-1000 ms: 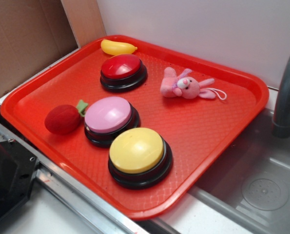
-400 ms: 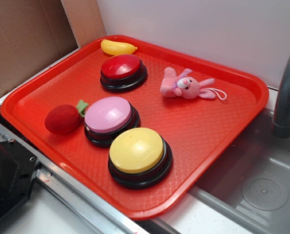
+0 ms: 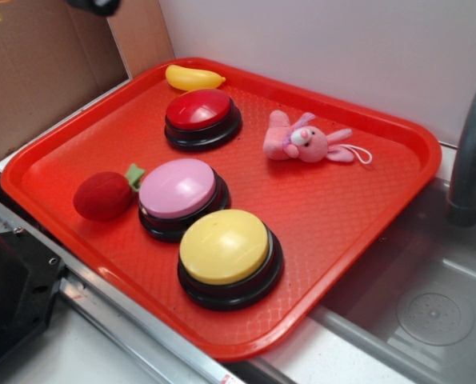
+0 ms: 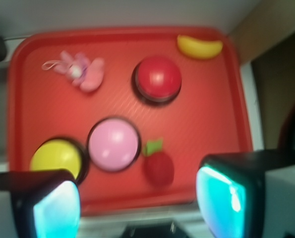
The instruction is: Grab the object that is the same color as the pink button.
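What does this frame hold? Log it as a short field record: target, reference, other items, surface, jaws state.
target: pink plush bunny, lying on its side, right of the red button, untouched
reference: pink button, mid-tray, between the red button and yellow button
other items: red plush strawberry touching the pink button's left side; yellow banana toy at the far rim
surface: red tray beside a sink
gripper: high above the tray's near edge, jaws spread, nothing between them
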Controlling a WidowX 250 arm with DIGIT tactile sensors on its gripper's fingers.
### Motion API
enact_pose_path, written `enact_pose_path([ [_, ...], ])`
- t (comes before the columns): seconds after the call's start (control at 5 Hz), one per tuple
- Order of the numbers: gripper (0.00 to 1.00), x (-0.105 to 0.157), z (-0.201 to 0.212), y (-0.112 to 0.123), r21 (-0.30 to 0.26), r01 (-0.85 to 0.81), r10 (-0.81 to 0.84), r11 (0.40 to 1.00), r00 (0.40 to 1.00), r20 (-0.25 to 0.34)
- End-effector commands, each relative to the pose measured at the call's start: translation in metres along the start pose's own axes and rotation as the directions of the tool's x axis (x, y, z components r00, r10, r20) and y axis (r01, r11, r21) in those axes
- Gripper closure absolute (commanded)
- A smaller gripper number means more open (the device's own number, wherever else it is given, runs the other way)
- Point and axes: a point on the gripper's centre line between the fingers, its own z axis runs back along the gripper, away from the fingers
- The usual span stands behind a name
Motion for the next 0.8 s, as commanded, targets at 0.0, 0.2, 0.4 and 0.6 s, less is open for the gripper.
enact_pose_path([
  [0.0, 0.0, 0.055, -0.044, -0.021, -0.001, 0.092, -0.091, 0.996, 0.992, 0.084],
  [0.2, 0.0, 0.073, -0.076, -0.032, 0.014, 0.104, -0.105, 0.994, 0.992, 0.076],
  [0.4, 0.0, 0.089, -0.103, -0.039, 0.041, 0.127, -0.13, 0.991, 0.988, 0.082],
  [0.6, 0.0, 0.104, -0.126, -0.047, 0.033, 0.163, -0.164, 0.986, 0.985, 0.048],
])
